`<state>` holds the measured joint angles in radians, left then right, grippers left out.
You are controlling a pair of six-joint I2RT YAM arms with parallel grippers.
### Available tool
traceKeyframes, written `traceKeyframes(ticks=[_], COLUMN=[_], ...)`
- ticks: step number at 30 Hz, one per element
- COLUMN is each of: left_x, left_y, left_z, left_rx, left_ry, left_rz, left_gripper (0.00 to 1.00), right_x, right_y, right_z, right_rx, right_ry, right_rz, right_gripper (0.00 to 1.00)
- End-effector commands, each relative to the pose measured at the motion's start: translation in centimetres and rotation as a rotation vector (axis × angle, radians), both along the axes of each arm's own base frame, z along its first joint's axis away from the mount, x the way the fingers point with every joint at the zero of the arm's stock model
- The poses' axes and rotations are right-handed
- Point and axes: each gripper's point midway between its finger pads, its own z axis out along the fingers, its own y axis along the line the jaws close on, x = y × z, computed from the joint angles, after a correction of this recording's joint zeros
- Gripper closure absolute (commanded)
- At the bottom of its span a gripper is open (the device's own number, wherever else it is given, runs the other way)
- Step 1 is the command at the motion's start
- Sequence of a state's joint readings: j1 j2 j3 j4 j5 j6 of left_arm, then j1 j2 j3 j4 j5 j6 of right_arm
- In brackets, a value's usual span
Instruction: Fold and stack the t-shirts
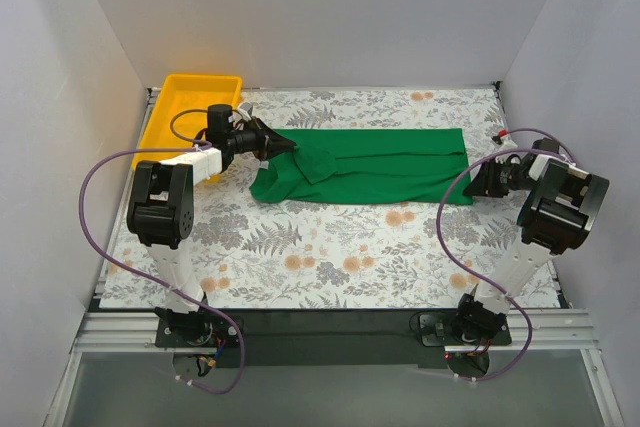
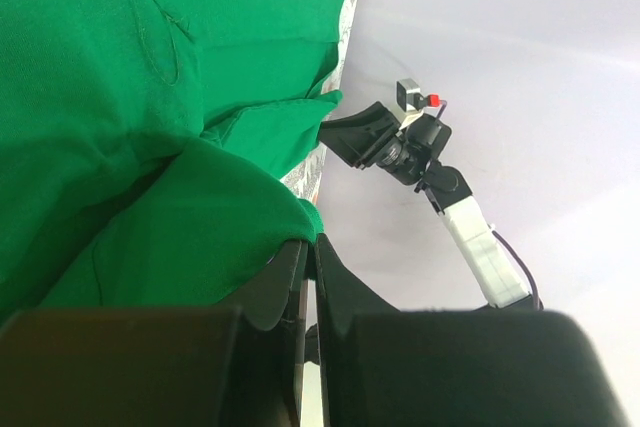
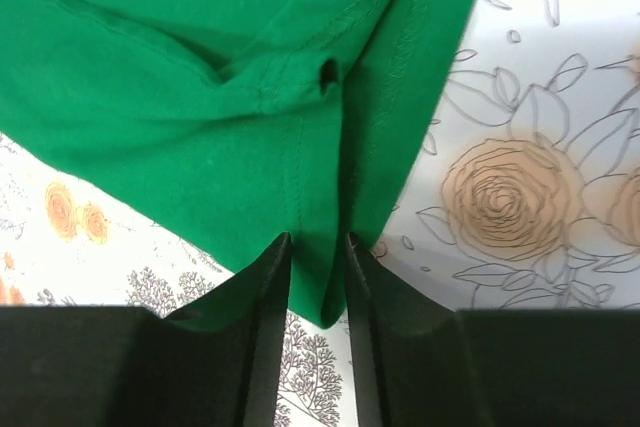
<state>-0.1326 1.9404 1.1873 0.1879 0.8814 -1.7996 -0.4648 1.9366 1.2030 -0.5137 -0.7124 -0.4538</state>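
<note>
1. The green t-shirt lies spread on the flowered table, near the yellow tray, not in it.
2. The left gripper is closed tight, pinching the shirt's left end.
3. The right gripper stands narrowly apart around the shirt's corner.

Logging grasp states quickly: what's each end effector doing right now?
Left end effector: closed, pinching the green t-shirt.
Right end effector: open, fingers straddling the t-shirt's corner, not clamped.
</note>
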Motion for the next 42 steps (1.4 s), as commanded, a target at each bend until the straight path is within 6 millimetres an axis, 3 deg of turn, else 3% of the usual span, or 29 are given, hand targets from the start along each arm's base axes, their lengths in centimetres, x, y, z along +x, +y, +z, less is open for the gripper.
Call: traceKeyframes(ticks=[1, 9, 17, 24, 33, 34, 41, 42], left_x=[0.0, -0.1, -0.1, 0.0, 0.0, 0.0, 0.4, 0.4], left_y=[0.1, 0.2, 0.1, 0.1, 0.1, 0.1, 0.1, 0.1], left_z=[1.3, 1.2, 1.4, 1.6, 1.5, 1.3, 1.3, 1.1], left_rx=[-0.014, -0.013, -0.014, -0.015, -0.015, -0.015, -0.015, -0.015], left_ry=[-0.040, -0.038, -0.043, -0.045, -0.041, -0.035, -0.036, -0.029], left_rz=[-0.015, -0.014, -0.016, -0.012, -0.010, -0.009, -0.006, -0.005], left_gripper=[1.00, 1.00, 1.00, 1.00, 1.00, 1.00, 1.00, 1.00], right_x=[-1.1, -2.0, -3.3, -4.2, -4.2, -4.2, -3.6, -3.6], right_y=[0.4, 0.5, -2.4, -2.5, -2.9, -2.9, -2.8, -2.8], right_z=[0.4, 1.6, 1.9, 1.2, 1.8, 2.0, 4.6, 4.8], right_rx=[-0.006, -0.019, -0.073, -0.064, -0.076, -0.080, -0.095, -0.093], right_ry=[-0.006, -0.038, -0.043, -0.030, -0.049, -0.057, -0.127, -0.133], right_rz=[0.025, 0.022, -0.050, -0.053, -0.061, -0.061, -0.061, -0.063], right_gripper=[0.67, 0.99, 0.99, 0.99, 0.99, 0.97, 0.59, 0.57])
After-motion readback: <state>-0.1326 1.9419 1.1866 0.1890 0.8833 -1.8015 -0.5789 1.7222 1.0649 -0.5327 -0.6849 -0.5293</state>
